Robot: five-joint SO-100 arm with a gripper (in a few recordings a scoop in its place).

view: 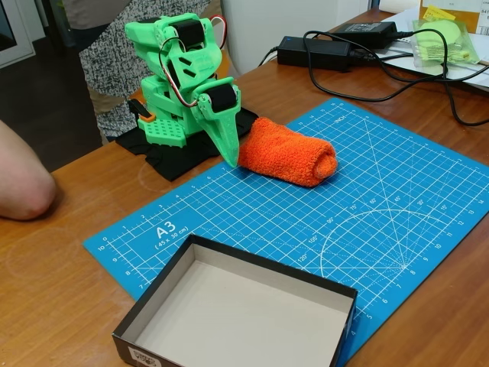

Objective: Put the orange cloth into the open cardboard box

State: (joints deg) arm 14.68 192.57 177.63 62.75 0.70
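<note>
Fixed view, looking across a brown wooden table (pixel 69 267): its largest cover is a blue A3 cutting mat (pixel 367 222) with a white grid and arcs, lying at an angle across the middle. At the near edge sits the open cardboard box (pixel 153 302), a shallow tray with black outer walls and a pale inner floor, nothing inside it; one corner carries a small white label, and its right part overlaps the mat's near edge. Behind the mat's far left corner stands the green arm (pixel 179 76), folded down on itself, its base resting on a flat black fabric (pixel 164 157). The gripper (pixel 228 145) points downward, its tip low over the mat's far edge and just beside the left end of the orange cloth (pixel 294 151); the fingers look closed together into one narrow point, holding nothing. That cloth, a rolled fluffy towel, lies on the mat's far left part, well apart from the box. At the back right, black power adapters (pixel 321 47) with looping cables and a bag of yellow-green items (pixel 447 42) lie on the table. A person's elbow (pixel 23 180) rests on the table's left edge; another person stands behind the arm.
</note>
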